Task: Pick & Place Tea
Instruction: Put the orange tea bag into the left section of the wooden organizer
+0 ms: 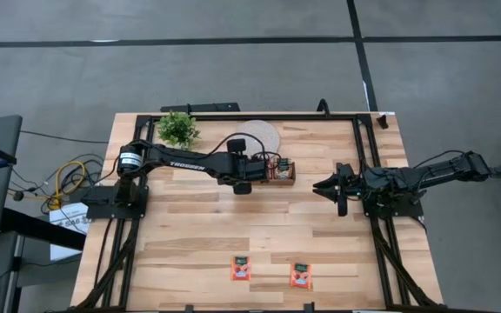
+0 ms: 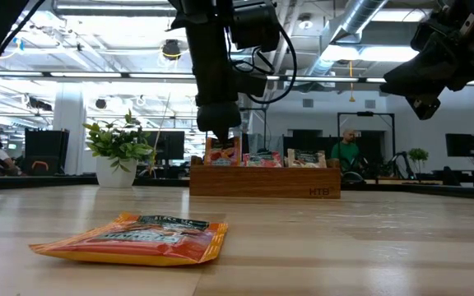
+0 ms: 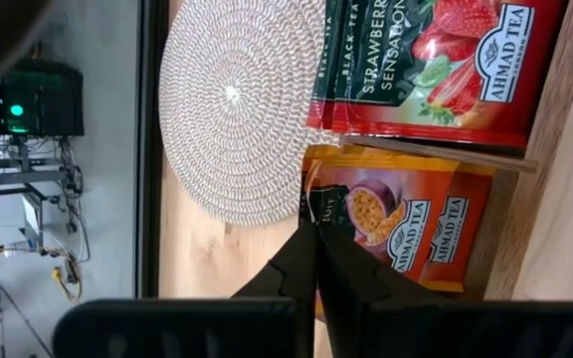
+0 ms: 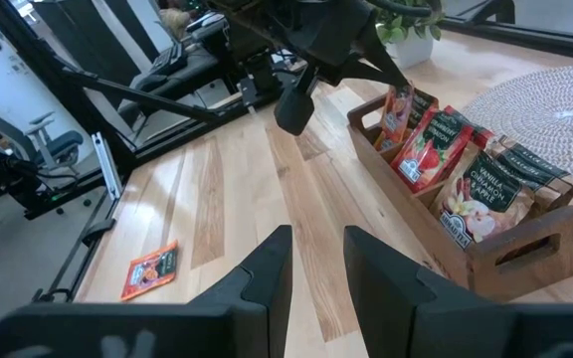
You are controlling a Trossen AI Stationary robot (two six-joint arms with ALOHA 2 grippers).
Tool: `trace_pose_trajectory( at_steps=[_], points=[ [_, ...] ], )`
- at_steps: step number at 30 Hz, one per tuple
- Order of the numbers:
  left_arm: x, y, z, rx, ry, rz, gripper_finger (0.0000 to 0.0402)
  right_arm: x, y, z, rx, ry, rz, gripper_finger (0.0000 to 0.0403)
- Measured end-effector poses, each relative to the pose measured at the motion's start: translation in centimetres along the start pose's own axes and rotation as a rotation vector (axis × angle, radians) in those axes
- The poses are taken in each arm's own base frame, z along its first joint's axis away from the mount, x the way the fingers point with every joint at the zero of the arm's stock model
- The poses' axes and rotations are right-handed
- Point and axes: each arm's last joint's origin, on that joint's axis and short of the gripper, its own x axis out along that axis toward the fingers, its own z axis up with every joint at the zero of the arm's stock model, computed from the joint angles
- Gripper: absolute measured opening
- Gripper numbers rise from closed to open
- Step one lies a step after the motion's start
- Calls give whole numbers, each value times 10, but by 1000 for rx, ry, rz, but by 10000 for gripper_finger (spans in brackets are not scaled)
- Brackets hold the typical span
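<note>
Orange foil shows between the closed fingertips of the left hand, which pinches the top edge of a passionfruit tea packet standing in the end compartment of the wooden tea box. In the left wrist view the packet sits just beside a divider, with red strawberry tea packets in the next compartment. The low view shows the left arm coming straight down onto the box, its fingertips at the packet's top. A round woven mat lies just behind the box, and a small potted plant stands near the worktop's back left corner.

The right hand hangs above the worktop, well apart from the box on its right side, with its fingers parted and nothing between them. Its wrist view looks across at the box, where a cinnamon-apple packet fills the near compartment.

Two more orange tea packets lie flat near the front edge of the worktop, side by side but apart. In the low view a person in a green top sits in the room behind the worktop.
</note>
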Motion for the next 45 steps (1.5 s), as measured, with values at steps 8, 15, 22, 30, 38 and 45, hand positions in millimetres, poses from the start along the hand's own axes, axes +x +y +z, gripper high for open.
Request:
trace_pose_trajectory(
  at_steps=[8,15,22,30,38,45],
  points=[
    [0,0,0,-21,0,-11,0,0,0,0,1,-2,1,86],
    [0,0,0,-21,-1,-13,17,0,0,0,1,-2,1,86],
    [0,-1,0,-21,-1,-22,68,0,0,0,1,-2,1,86],
    [-13,10,2,40,46,26,110,0,0,0,1,-2,1,86],
    [-65,42,13,-153,116,-203,113,0,0,0,8,-2,1,86],
    [-95,23,22,-134,92,-841,111,0,0,0,8,-2,1,86]
  ],
)
